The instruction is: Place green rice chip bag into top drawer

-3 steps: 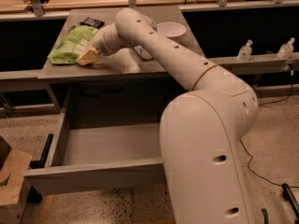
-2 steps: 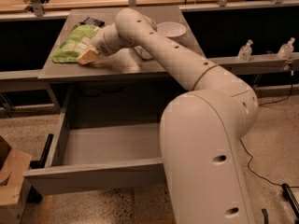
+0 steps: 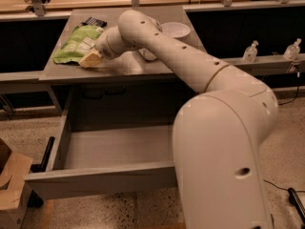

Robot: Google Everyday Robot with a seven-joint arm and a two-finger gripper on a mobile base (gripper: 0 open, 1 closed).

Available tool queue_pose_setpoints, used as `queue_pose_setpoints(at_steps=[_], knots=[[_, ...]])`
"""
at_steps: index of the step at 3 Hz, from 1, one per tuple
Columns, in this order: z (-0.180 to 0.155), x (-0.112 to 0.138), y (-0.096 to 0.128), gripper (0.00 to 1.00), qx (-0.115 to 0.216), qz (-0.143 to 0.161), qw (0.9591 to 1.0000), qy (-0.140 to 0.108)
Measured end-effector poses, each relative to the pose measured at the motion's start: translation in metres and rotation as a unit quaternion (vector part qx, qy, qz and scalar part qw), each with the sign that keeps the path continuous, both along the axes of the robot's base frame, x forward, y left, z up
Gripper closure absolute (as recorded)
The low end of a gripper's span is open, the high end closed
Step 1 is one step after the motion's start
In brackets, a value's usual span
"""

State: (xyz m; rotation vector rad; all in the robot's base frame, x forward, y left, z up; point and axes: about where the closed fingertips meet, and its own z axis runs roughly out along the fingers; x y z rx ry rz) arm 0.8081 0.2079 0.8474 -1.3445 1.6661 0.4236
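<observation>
Green rice chip bag is lying flat at the worktop's left end, shifting slightly over the last second. The pincer is pressing at its near right edge, open or closed I cannot tell. Top drawer is standing pulled out below. Likely the grasp is still to be made, with the lift not yet begun.

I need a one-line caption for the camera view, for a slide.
Pincer at the edge of the green rice chip bag on the grey table; top drawer below stands open.
</observation>
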Motion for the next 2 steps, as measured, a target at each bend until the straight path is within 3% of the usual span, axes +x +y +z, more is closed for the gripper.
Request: queue_pose_setpoints(at_steps=[2], knots=[[0.008, -0.076, -0.027, 0.83, -0.02, -0.039, 0.9985, 0.032]])
